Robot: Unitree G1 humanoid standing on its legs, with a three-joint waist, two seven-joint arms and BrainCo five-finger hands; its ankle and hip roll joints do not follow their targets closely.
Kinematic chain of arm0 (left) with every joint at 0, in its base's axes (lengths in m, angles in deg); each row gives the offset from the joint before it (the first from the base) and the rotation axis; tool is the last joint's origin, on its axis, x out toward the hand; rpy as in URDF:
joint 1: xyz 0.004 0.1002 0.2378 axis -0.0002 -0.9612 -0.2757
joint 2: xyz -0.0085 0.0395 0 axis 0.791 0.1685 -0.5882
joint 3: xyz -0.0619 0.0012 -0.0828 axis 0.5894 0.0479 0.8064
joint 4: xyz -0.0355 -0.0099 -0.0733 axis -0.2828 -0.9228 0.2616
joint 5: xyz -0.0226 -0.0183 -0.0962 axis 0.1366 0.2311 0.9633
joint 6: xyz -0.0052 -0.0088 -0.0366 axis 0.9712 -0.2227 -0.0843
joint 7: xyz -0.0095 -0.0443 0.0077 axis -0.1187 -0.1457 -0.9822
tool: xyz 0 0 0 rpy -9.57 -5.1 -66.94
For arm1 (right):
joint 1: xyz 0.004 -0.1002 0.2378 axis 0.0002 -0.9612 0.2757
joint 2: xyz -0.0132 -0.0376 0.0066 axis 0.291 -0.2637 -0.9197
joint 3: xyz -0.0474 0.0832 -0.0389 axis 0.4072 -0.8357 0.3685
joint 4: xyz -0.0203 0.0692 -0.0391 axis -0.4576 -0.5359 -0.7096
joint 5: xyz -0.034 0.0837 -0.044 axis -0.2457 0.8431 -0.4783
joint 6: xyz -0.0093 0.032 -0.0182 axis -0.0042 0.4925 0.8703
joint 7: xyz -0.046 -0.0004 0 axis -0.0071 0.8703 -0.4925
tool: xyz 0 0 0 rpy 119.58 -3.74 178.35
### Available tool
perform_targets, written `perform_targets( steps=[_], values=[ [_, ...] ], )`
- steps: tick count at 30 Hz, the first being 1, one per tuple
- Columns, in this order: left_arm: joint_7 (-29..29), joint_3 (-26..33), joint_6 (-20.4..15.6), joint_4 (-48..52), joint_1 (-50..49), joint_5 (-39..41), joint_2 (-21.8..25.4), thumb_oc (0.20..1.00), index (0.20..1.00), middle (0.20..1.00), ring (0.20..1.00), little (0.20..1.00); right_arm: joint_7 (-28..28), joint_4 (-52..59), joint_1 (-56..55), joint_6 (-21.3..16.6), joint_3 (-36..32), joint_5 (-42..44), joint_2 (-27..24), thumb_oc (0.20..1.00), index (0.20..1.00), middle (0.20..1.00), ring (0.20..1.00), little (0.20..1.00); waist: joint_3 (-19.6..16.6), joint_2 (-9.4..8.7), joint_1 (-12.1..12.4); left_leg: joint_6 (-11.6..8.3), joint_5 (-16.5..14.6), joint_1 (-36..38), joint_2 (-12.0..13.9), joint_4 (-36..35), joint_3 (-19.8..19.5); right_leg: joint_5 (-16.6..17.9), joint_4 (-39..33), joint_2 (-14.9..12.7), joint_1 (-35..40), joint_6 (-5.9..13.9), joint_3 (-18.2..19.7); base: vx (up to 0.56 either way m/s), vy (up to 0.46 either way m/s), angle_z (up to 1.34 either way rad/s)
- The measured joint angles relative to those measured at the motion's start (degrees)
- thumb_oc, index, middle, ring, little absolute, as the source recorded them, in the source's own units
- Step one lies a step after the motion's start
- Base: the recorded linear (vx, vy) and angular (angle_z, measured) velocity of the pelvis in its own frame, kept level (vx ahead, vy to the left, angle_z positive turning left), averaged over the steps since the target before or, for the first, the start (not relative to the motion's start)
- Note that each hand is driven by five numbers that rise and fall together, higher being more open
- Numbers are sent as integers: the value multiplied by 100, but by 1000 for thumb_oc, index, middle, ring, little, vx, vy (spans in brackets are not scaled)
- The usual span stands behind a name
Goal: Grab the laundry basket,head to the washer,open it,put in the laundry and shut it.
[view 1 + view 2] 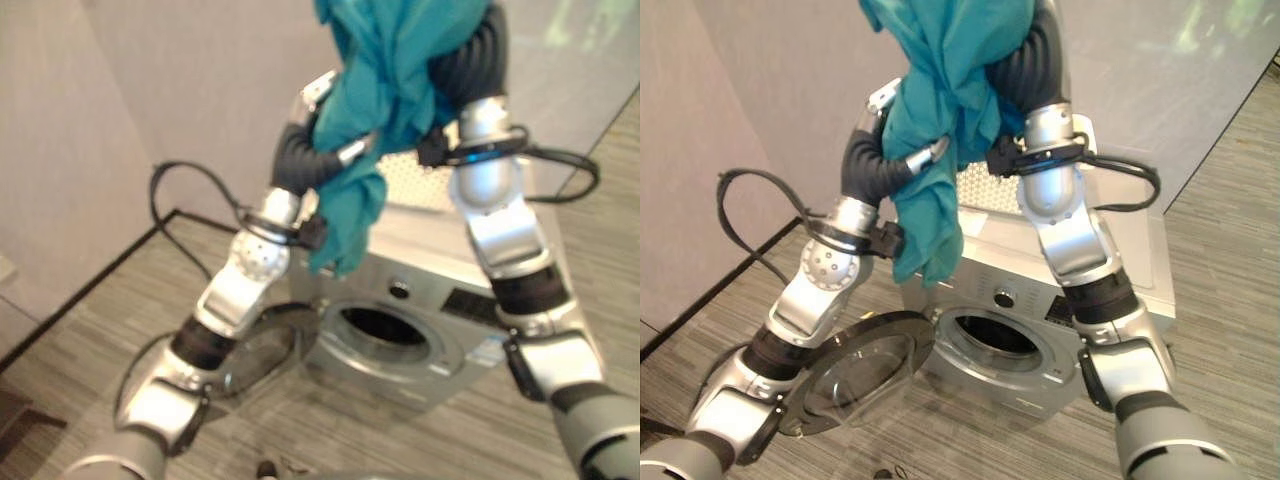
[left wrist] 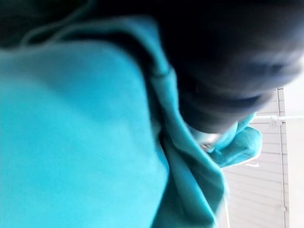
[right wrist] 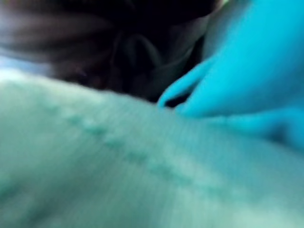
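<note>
Both hands, left hand (image 1: 902, 135) and right hand (image 1: 470, 50), are lifting the bunched teal cloth garment (image 1: 940, 120) high, likely clearing the silver front-loading washer (image 1: 1040, 300), round glass door (image 1: 855, 385) standing open; finger state: left hand's half spread; right hand's, cannot tell, cloth hiding it.

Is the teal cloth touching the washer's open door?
Apart. In the right eye view the teal cloth hangs above the washer, and its lowest fold ends above the door.

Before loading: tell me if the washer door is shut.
No, the washer door hangs swung open, baring the dark drum opening.
</note>
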Motion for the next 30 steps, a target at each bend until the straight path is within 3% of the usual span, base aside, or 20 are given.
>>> perform_targets(
  steps=[9,13,26,27,30],
  values=[
    [-62,-6,-3,-2,-1,105,-3,200,200,200,200,200,6,298,-230,-36,36,247,164,200,200,200,200,200,1,-3,-2,0,0,-8,0,0,0,0,0,2,-7,0,-2,0,0,0],
    [-119,-6,0,-66,-4,102,4,200,200,200,200,200,13,367,-449,-90,38,429,472,200,200,200,200,200,7,-15,-1,-1,0,-12,5,-1,8,0,0,3,-20,0,4,0,0,0],
    [-124,66,24,-84,-353,93,68,200,200,200,200,200,589,959,-1331,-133,99,578,487,200,200,200,200,200,45,-115,15,-1,1,-75,6,0,11,3,2,4,-84,2,5,0,0,0],
    [-125,73,26,-84,-372,92,68,200,200,200,200,200,601,960,-1354,-133,102,579,487,388,388,388,388,388,47,-119,15,-1,1,-75,6,0,12,3,2,4,-84,2,5,0,0,0],
    [-132,132,67,-84,-393,87,70,200,200,200,200,200,651,1126,-1559,-135,101,578,486,598,598,598,598,598,66,-151,14,-1,1,-81,7,-1,23,4,1,3,-98,3,12,0,0,0]
  ],
)
